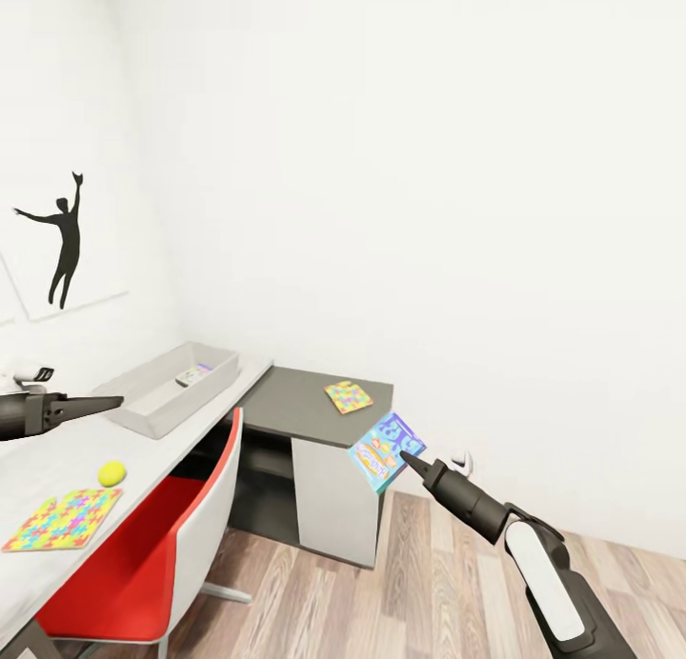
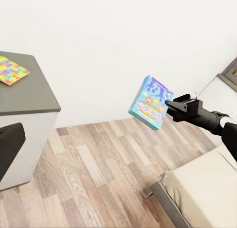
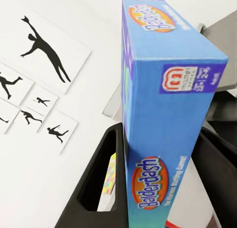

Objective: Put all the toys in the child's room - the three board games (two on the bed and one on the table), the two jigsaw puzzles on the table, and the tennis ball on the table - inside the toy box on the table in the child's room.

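The right gripper is clamped on a light blue board game, pinching the flat box by one lower edge so that most of it stands tilted above and ahead of the fingers. It is carried in open air over the wood floor, just in front of a dark grey side cabinet. Well ahead of this gripper and off to its left sits the grey toy box on the white table, with one small printed box already inside. The left gripper hovers well short of the toy box; whether it is parted or closed cannot be told. Nearer on the table lie a tennis ball and a jigsaw puzzle; a second puzzle rests on the cabinet.

The likely risk: held by so little of its edge, the box may pivot or slip out during the swing across and drop to the floor, or clip the red chair.
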